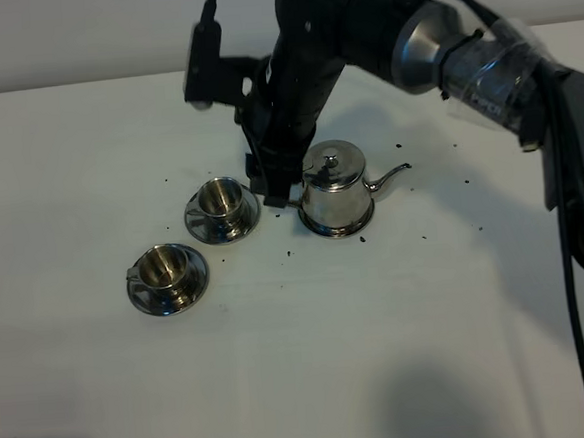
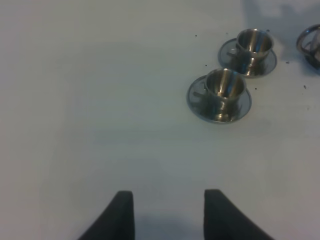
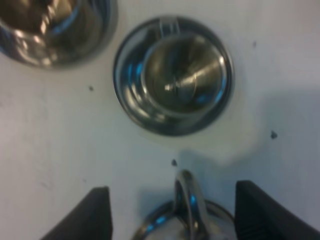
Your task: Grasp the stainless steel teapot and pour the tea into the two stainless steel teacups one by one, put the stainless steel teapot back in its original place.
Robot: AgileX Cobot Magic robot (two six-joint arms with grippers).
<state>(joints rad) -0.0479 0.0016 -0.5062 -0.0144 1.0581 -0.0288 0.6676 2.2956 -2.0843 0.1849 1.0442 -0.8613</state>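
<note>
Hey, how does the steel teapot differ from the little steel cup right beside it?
The teapot is much the larger; the teacup is small and squat. The teapot is closed by a knobbed lid and has a thin curved spout; the teacup is open-topped, brassy inside, with no spout. Both are shiny steel and stand upright on the white table.

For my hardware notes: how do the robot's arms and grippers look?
The right arm is black, with a shiny silver collar, then a clear plastic sleeve. A black cable runs along it. The left gripper and the right gripper each have two dark, matte, tapered fingers. No markings are readable.
</note>
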